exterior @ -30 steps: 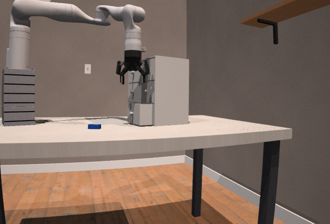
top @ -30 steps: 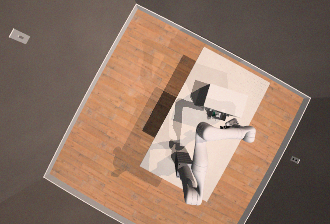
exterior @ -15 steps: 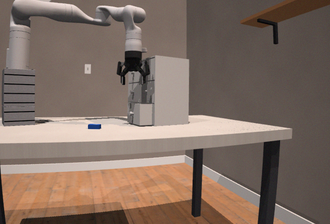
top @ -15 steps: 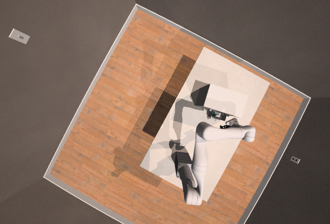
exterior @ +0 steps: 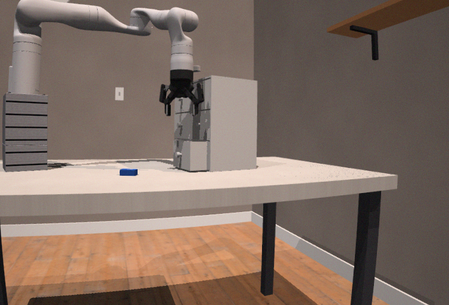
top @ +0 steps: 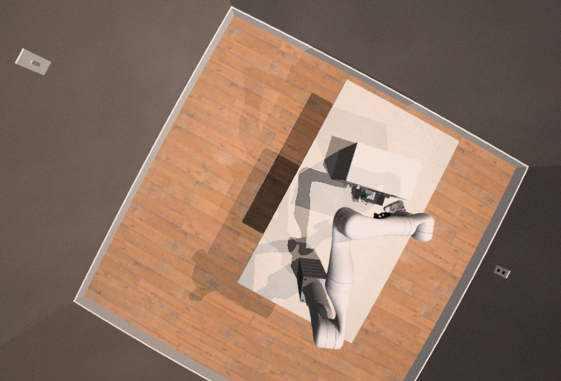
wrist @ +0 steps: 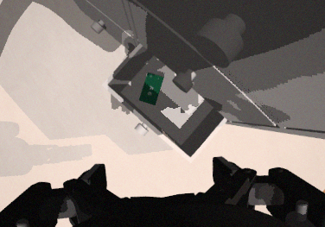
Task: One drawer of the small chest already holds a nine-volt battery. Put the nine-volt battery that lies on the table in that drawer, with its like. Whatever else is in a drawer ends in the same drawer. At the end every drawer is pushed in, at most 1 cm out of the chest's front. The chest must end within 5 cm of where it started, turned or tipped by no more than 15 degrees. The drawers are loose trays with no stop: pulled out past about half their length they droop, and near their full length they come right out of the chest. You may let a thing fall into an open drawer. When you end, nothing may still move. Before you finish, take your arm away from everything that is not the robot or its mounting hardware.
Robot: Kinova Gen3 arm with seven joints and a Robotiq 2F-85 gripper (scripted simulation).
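A blue block (exterior: 128, 172), which looks like the loose nine-volt battery, lies flat on the table left of the chest. The chest (top: 385, 168) (exterior: 233, 123) stands upright. One bottom drawer (exterior: 195, 155) (wrist: 200, 133) is pulled partly out; the other drawers look in. In it lies a green rectangular thing (top: 363, 193) (wrist: 151, 88) with small pale spots; I cannot tell whether it is a battery. The drawer's knob (wrist: 141, 129) points outward. My gripper (exterior: 181, 111) (wrist: 159, 173) is open and empty, pointing down, high above the table, in front of the chest's upper drawers.
Several knobs stick out of the chest's front, one knob (wrist: 183, 80) showing over the open drawer. The arm's ribbed pedestal (top: 312, 268) (exterior: 25, 131) stands at the other end of the table (top: 421, 141) (exterior: 217, 199). A wall shelf (exterior: 391, 8) hangs at the upper right.
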